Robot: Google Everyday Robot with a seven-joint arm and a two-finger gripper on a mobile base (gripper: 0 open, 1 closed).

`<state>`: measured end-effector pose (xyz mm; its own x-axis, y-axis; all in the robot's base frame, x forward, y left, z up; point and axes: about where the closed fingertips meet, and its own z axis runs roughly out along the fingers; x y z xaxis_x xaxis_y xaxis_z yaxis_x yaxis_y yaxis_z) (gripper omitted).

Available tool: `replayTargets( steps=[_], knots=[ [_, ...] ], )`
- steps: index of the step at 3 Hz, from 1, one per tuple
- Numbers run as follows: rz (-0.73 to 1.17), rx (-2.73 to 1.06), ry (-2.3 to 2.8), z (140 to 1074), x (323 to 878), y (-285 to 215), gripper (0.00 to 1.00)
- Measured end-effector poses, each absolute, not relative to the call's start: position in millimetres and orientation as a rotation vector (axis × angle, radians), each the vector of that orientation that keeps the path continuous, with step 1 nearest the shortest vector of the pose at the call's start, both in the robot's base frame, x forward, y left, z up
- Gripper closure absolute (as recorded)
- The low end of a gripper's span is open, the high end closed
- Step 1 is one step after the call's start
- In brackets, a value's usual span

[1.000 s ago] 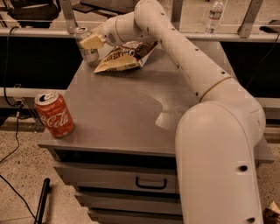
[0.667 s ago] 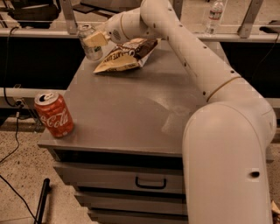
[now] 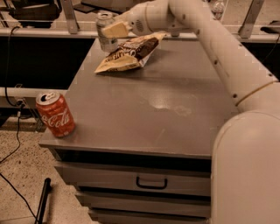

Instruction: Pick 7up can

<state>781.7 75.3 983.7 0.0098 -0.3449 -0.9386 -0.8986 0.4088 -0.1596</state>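
The 7up can [image 3: 105, 35], pale silver-green with a silver top, is at the far left corner of the grey cabinet top [image 3: 153, 100]. My gripper [image 3: 114, 29] is shut on it, with a tan finger [image 3: 117, 29] across the can's right side. It holds the can upright, just above the left end of the chip bag. My white arm reaches in from the right foreground, over the back of the cabinet.
A brown and tan chip bag [image 3: 131, 51] lies just right of and in front of the can. A red Coca-Cola can [image 3: 55, 114] stands at the near left corner. Drawers [image 3: 151, 181] are below. A rail and a water bottle [image 3: 217, 8] stand behind.
The gripper has moved up and to the right with the 7up can in it. The can now sits higher, over the bag's left end. The Coca-Cola can and the bag have not moved.
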Motion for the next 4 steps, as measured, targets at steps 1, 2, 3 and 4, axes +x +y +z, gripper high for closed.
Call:
replayTargets(
  steps=[1,2,3,4],
  knots=[
    [0.625,-1.111,1.558,999,773,43,1.00],
    [0.588,-1.079,1.575,1016,763,3,1.00],
    [0.539,-1.057,1.609,1027,752,-31,1.00],
    [0.539,-1.057,1.609,1027,752,-31,1.00]
  ],
)
